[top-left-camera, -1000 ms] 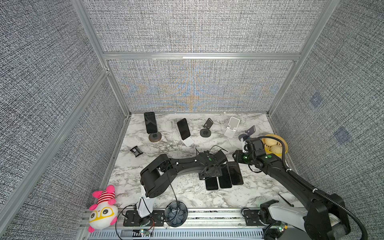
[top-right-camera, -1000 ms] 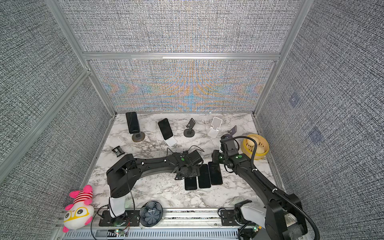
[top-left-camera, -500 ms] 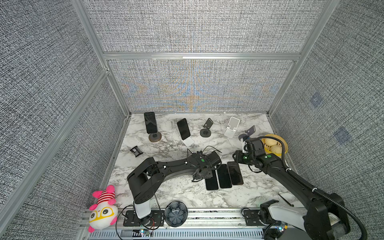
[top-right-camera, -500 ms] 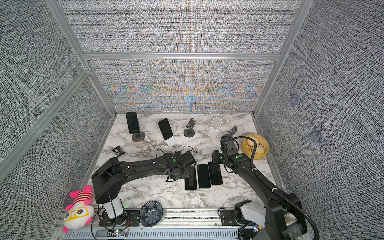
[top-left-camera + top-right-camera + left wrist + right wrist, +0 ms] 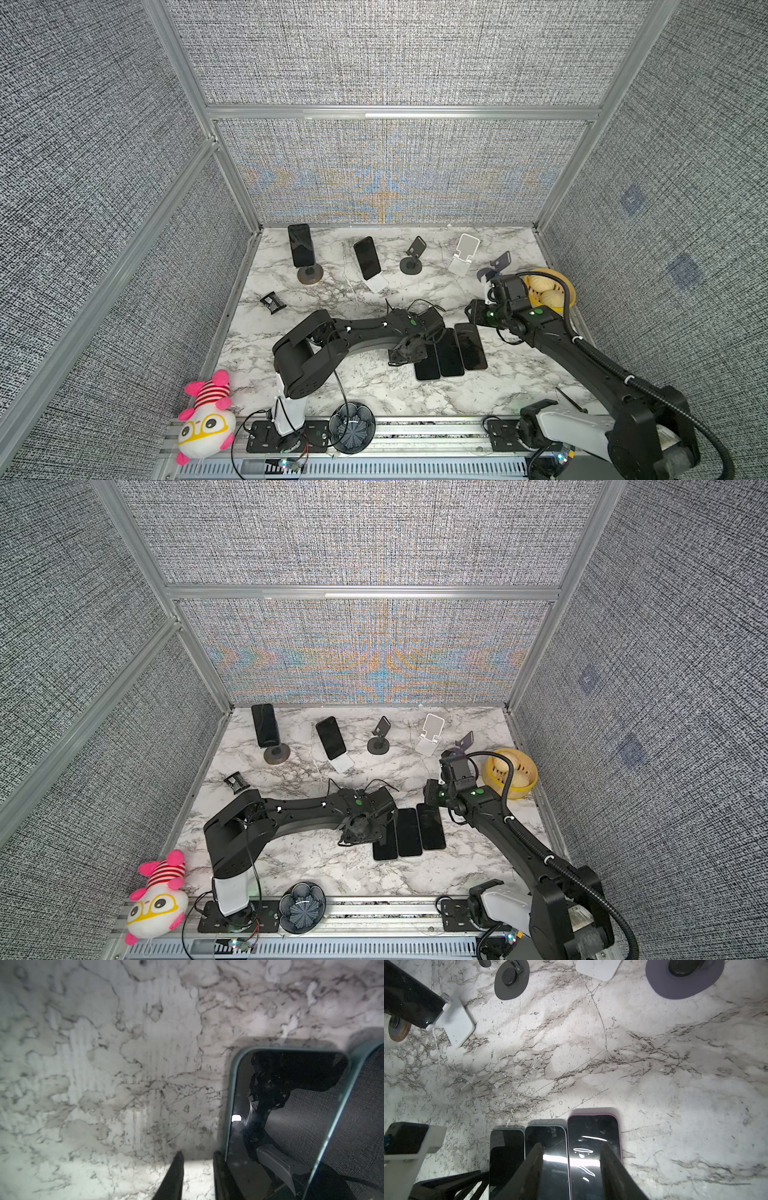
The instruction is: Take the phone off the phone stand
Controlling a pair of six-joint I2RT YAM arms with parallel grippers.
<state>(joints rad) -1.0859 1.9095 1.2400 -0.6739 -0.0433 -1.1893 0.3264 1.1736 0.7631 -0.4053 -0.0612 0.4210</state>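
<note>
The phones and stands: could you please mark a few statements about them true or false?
1. Three flat phones lie side by side on the table. True.
2. All five stands are empty. False: the round-based stand holds a phone, and so does a white stand.
3. The left gripper grips a phone. False: it is shut with nothing between its fingers, beside the flat phones.
4. The right gripper is open over the flat phones. True.

Closed, empty jaws beside a teal-edged phone (image 5: 291,1093) on marble tabletop (image 5: 108,1059).
</note>
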